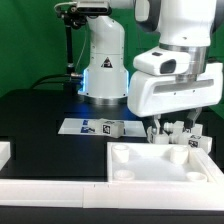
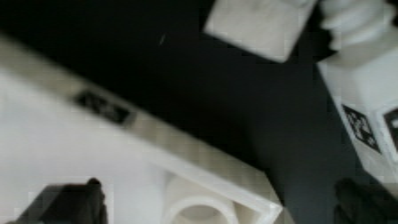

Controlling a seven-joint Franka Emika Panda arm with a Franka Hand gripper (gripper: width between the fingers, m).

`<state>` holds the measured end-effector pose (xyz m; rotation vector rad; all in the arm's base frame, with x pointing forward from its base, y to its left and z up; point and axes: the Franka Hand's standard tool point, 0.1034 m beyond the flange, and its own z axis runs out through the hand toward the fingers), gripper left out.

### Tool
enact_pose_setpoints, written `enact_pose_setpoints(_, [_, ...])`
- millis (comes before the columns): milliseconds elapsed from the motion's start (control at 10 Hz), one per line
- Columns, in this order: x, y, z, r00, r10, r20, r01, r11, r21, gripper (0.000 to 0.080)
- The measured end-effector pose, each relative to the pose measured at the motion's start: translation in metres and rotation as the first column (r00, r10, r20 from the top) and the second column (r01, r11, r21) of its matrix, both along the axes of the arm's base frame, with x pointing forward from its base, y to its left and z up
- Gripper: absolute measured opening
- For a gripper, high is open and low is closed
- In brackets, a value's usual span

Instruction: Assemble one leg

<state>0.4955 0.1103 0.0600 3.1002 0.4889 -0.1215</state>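
Several white legs with tag stickers lie in a cluster (image 1: 178, 135) just behind the large white tray (image 1: 150, 178). One more leg (image 1: 108, 128) lies on the marker board (image 1: 80, 126). My gripper (image 1: 168, 124) hangs over the tray's far edge, right by the lying legs. In the wrist view the gripper (image 2: 217, 208) is open and empty. Its dark fingers (image 2: 71, 202) straddle the tray's corner, where a round socket (image 2: 203, 210) shows. The tray's rim (image 2: 107, 110) carries a tag. One tagged leg (image 2: 365, 105) lies beside the tray.
The robot's white base (image 1: 104, 62) stands at the back on the black table. A white raised block (image 1: 5, 152) sits at the exterior view's left edge. A white flat piece (image 2: 263, 25) shows far off in the wrist view.
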Motion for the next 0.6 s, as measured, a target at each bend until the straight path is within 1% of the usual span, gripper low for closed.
enact_pose_setpoints(100, [-0.004,0.002,0.0,0.991,-0.129,-0.033,0.128,0.992,-0.016,0.0649])
enact_pose_setpoints(200, [-0.004,0.003,0.0,0.977,-0.208,-0.055,0.207,0.978,-0.021,0.0649])
enact_pose_setpoints(300, [-0.004,0.003,0.0,0.984,-0.172,-0.055,0.172,0.985,-0.014,0.0649])
enact_pose_setpoints(500, [-0.007,-0.001,-0.001,0.986,-0.143,-0.088,0.141,0.99,-0.023,0.0649])
enact_pose_setpoints(600, [-0.01,-0.011,-0.004,0.981,-0.107,-0.159,0.102,0.994,-0.04,0.0649])
